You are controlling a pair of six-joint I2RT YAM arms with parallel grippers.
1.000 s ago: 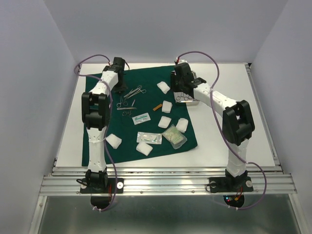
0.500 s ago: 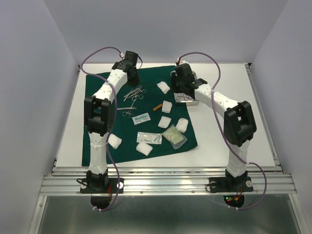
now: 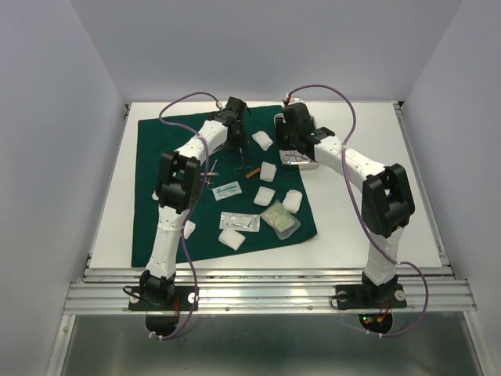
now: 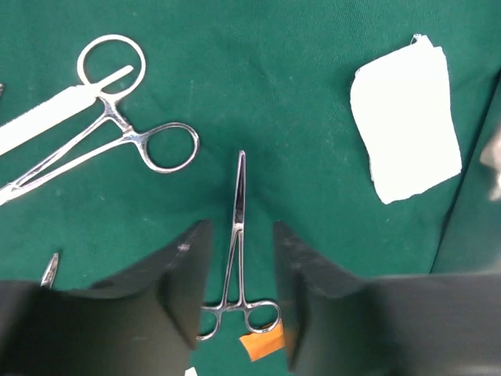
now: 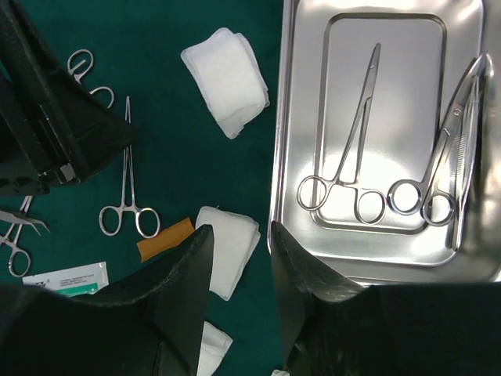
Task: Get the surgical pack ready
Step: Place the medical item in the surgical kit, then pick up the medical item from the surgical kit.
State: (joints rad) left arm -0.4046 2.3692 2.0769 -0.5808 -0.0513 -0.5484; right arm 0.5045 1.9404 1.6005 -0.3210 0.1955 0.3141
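Left gripper (image 4: 240, 235) has swung mid-drape (image 4: 274, 94) and parted, jaws empty astride dropped forceps (image 4: 239, 184), short of the steel tray (image 5: 407, 78); right gripper (image 5: 241, 243) hangs half-open, empty.

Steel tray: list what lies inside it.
Two ring-handled steel instruments lie side by side in the steel tray, handles toward the camera; a slimmer tool may lie against the right one. Fingers of the right gripper cover its near rim.
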